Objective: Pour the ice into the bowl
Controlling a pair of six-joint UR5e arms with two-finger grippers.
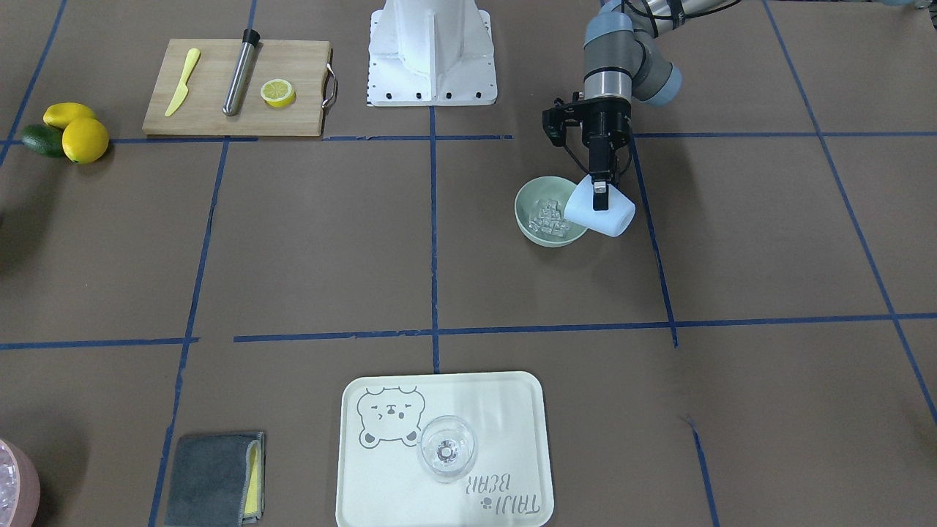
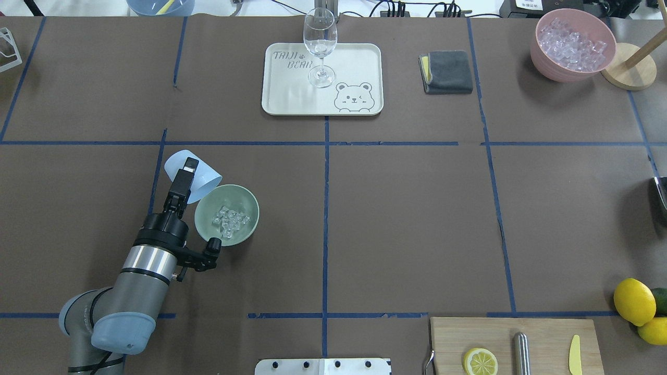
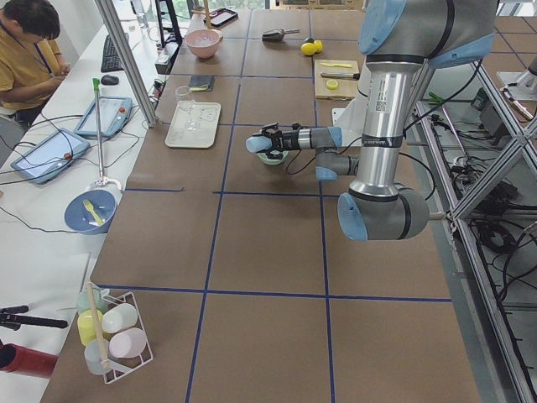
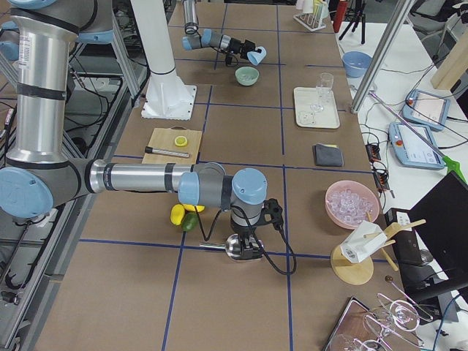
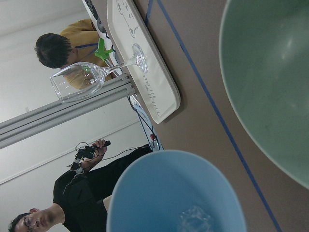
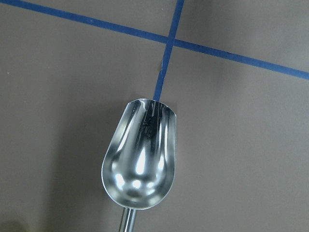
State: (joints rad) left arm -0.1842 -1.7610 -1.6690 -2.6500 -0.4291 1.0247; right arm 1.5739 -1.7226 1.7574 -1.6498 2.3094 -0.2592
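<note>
Brown table [image 2: 396, 219], blue tape grid. Ice [image 2: 228, 221]: heaped inside the mint-green bowl [image 2: 249, 203], on the robot's left. Blue cup [image 2: 208, 182]: tipped at the bowl's rim, clamped by left gripper [image 2: 188, 167]. Right gripper [image 4: 247, 245]: over metal scoop [image 6: 140, 159]; whether its jaws are apart or together cannot be told.

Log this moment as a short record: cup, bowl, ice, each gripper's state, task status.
blue cup: tipped on its side, mouth at the bowl's rim; what looks like one cube inside
bowl: pale green, upright on the table
ice: small heap in the bowl's bottom
left gripper: shut on the blue cup, fingers clamping its wall
right gripper: over a metal scoop; open or shut cannot be told
task status: pour looks nearly complete
</note>
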